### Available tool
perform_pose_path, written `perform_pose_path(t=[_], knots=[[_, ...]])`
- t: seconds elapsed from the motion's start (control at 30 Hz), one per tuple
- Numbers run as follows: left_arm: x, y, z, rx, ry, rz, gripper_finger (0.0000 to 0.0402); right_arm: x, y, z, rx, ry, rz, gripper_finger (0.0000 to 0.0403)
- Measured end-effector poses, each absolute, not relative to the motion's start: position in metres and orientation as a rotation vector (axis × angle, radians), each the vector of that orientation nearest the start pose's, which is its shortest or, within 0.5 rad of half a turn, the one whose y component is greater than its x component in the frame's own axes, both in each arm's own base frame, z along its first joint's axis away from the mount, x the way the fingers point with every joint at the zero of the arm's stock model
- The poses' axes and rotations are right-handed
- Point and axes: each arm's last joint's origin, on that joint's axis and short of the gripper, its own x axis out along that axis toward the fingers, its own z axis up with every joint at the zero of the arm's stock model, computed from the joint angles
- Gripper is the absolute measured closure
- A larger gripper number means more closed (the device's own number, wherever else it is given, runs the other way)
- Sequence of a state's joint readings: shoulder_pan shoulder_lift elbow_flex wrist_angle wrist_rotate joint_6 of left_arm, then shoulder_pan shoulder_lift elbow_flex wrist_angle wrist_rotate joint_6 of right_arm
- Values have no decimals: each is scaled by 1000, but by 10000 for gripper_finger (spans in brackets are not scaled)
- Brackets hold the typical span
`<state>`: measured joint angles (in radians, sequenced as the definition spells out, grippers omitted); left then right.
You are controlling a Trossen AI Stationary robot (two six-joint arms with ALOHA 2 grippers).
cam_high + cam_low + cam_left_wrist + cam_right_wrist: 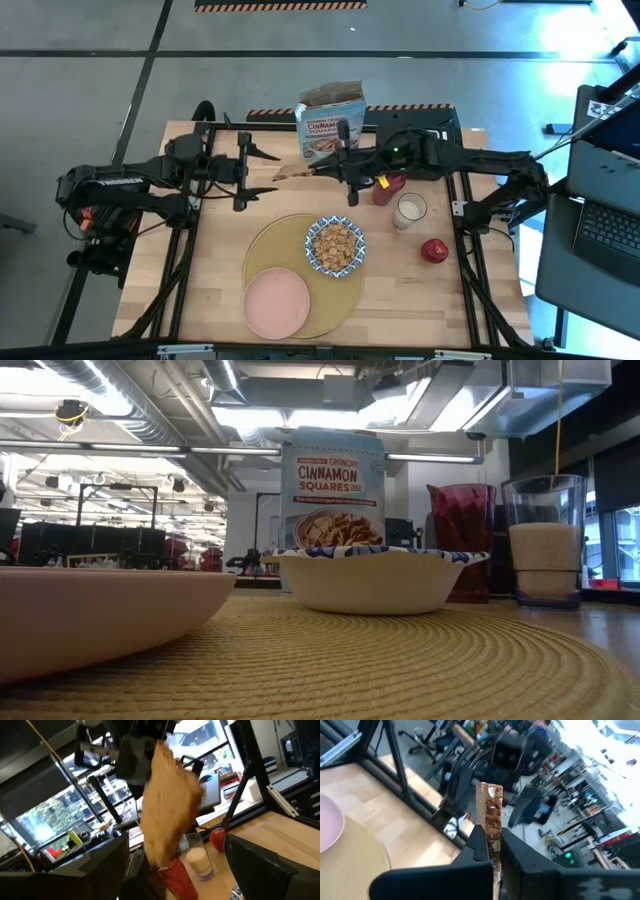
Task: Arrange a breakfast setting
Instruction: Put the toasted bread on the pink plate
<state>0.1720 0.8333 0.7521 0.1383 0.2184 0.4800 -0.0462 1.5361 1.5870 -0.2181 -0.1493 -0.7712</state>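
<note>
A: From above, where is the toast [293,172]?

B: In the air over the back of the table [215,290], at about eleven o'clock from the placemat [268,248]. The right gripper [318,169] pinches one end of it. The left gripper [268,172] faces it from the other side, fingers spread wide with the free end between them, not closed on it as far as I can tell.

A: And the rest?

B: The bowl [335,246] sits at two o'clock on the placemat, the pink plate [277,304] between seven and eight. The milk glass [409,210], red cup [388,188] and apple [434,250] stand off the mat around three o'clock. The cereal box [329,128] is at the back.

A: The table-level view?

B: No arms in it. Plate rim [100,615], bowl [380,580], cup [462,540] and glass [544,540] on or beside the woven mat [400,670], box [333,490] behind.

A: Left wrist?

B: The toast [167,810] hangs broadside, the glass [199,860] and apple [218,839] beyond it.

A: Right wrist?

B: The slice [490,817] stands on edge, clamped low between the narrow fingers [479,845].

A: How will it handle?

B: I'd judge it light, stiff and brittle. Grip it across the flat faces near the crust, gently, or it may crumble.
</note>
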Motion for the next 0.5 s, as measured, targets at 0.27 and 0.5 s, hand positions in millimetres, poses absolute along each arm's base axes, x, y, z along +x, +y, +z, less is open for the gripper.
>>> perform_pose_path(t=[0.27, 0.5], knots=[[187, 16, 345, 555, -60, 24, 91, 359, -16, 421, -733, 63, 162, 400], [188, 11, 346, 575, -65, 61, 146, 370, -21, 415, -722, 35, 172, 400]])
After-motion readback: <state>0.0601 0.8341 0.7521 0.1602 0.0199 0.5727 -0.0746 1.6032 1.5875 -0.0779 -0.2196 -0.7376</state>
